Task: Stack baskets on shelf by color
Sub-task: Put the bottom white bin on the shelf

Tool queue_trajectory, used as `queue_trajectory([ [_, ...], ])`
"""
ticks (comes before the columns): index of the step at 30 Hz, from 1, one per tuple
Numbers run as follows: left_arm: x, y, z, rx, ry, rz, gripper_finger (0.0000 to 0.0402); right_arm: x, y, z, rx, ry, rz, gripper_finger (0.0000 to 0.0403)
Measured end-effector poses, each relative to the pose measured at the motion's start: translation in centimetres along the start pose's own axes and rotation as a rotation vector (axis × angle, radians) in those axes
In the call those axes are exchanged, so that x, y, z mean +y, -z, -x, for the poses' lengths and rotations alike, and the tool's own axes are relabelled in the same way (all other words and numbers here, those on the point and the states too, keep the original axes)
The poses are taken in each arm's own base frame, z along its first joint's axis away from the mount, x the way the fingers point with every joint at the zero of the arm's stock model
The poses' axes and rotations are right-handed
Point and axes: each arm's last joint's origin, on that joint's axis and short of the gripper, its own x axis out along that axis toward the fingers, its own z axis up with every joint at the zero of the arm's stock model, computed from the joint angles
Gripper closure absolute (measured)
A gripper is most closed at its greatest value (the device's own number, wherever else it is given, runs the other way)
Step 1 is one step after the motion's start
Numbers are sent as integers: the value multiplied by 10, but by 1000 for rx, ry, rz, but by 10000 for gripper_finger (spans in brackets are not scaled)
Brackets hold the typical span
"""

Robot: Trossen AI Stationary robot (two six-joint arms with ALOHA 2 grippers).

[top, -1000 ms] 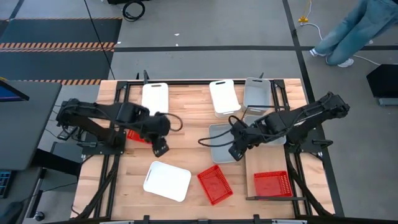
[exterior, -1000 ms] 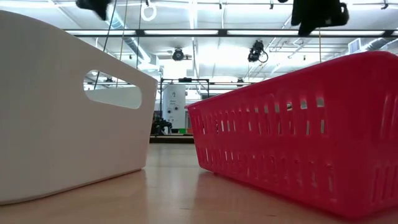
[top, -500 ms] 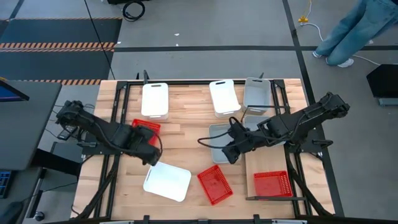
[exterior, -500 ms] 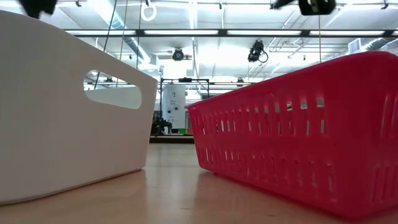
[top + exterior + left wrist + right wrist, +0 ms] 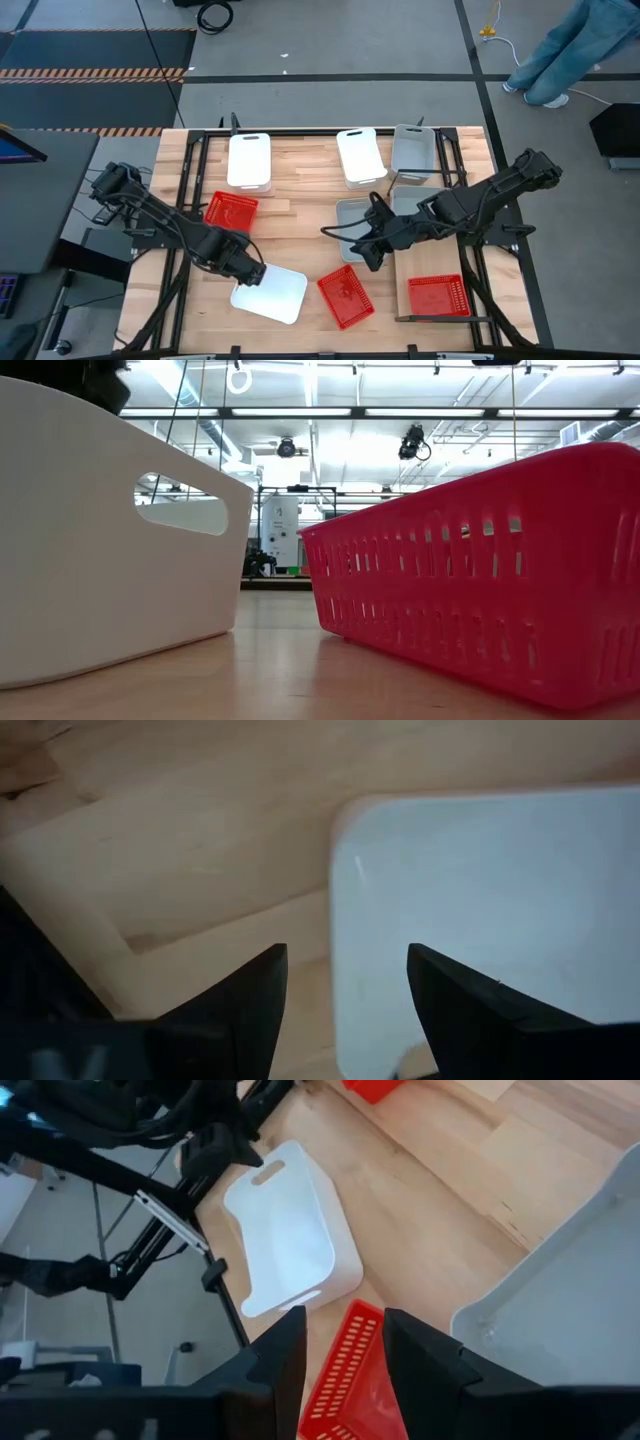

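Left hand moved to white basket, slatted wood tabletop

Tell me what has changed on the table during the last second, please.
The left end effector moved from near the red basket down to the edge of the front white basket, open, holding nothing. The right end effector moved slightly toward the tilted red basket, also empty. No basket moved.
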Motion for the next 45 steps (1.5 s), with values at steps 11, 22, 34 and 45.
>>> queue_trajectory([
  [11,14,-6,-47,-24,53,-35,187,-1,1,0,-7,19,-39,265],
  [22,15,-38,-60,-146,102,-85,358,-10,4,-24,-55,69,-330,265],
  [34,2,-75,-32,-243,100,-251,393,0,-10,-86,-136,-60,-550,265],
  [45,-3,-110,1,-342,108,-383,391,-8,-17,-103,-45,34,-607,265],
])
